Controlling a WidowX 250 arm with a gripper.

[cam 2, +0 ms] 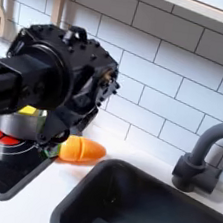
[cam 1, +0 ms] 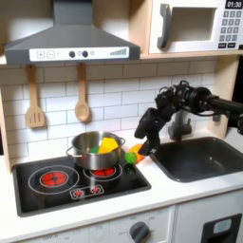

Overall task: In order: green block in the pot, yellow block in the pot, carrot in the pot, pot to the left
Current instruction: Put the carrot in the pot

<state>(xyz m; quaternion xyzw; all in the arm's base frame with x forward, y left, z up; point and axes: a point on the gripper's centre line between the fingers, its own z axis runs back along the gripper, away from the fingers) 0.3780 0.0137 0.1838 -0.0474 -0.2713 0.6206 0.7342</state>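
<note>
Orange carrot (cam 2: 81, 151), light, rigid and probably slick, lies on the table (cam 2: 28, 207) beside the pot (cam 1: 94, 153); grasp mid-body. The hand (cam 1: 145, 130) above is open.

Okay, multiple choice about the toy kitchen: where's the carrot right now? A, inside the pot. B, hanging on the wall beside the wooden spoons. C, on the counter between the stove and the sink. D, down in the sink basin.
C: in both exterior views the carrot lies on the counter between the stove and the sink, outside the pot.
</note>
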